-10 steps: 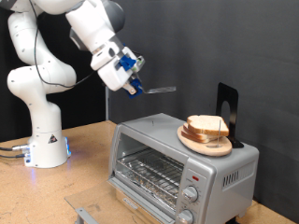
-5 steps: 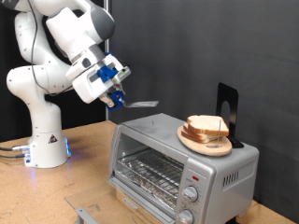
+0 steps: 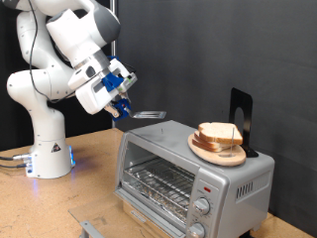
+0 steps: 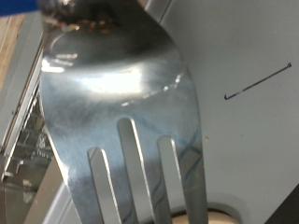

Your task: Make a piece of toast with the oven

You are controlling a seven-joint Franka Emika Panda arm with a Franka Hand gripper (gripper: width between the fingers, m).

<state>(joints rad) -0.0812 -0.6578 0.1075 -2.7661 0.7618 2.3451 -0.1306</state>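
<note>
The gripper [image 3: 121, 99] is hanging in open air off the oven [image 3: 188, 164]'s upper corner on the exterior view's left, with a fork [image 3: 149, 114] sticking out over the roof. On that roof, the wooden plate [image 3: 210, 150] with the stack of toast [image 3: 219, 133] and a black stand [image 3: 241, 114] are crowding the exterior view's right end.

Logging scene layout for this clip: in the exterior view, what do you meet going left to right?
White robot arm base → blue-and-white gripper holding a flat metal fork → silver-grey toaster oven → stack of pale bread slices on a round wooden plate → black upright stand.
</note>
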